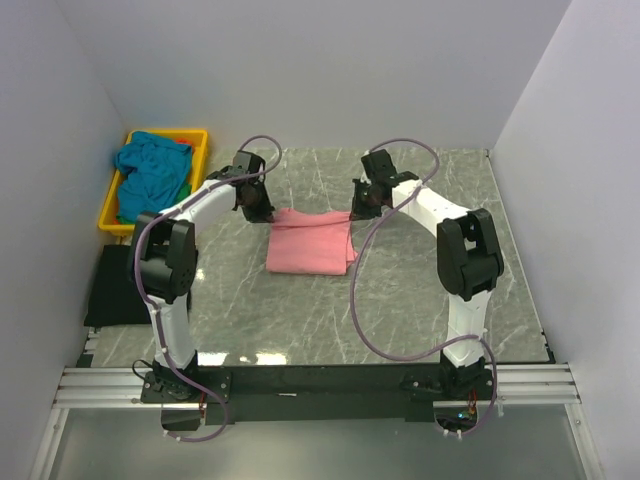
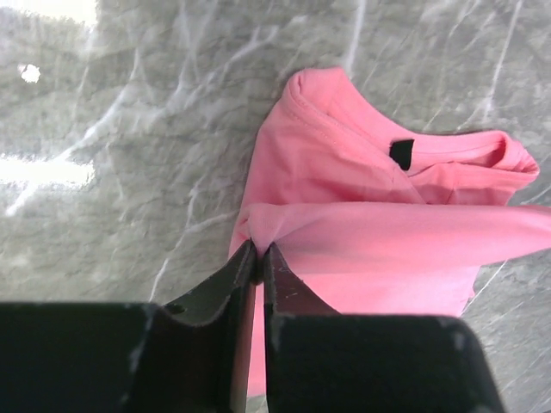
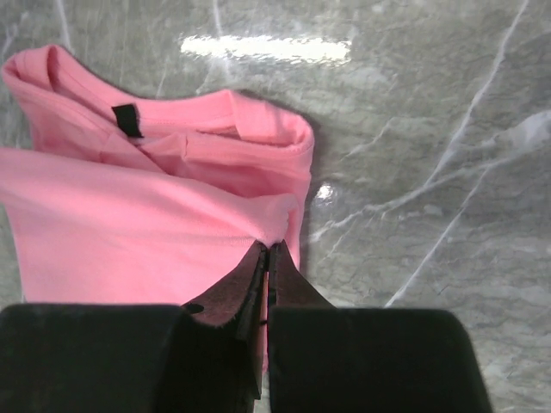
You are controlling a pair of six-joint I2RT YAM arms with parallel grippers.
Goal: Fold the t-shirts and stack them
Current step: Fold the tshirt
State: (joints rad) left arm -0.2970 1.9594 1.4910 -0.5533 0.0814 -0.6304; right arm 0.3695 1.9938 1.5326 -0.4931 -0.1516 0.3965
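Left end effector (image 2: 260, 252), right end effector (image 3: 269, 249): 2 clamped on 1 pink t-shirt (image 2: 379, 249) | tray (image 1: 200, 153): 1 teal t-shirt (image 1: 150, 166)

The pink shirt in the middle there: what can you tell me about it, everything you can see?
The pink shirt is soft, plain salmon cloth, partly folded into a rough rectangle on the grey marbled table. Its collar shows at one end, with a small black tag inside. A folded edge runs across it, pinched at one corner by the left claw and at the other by the right claw. Nothing else touches it.
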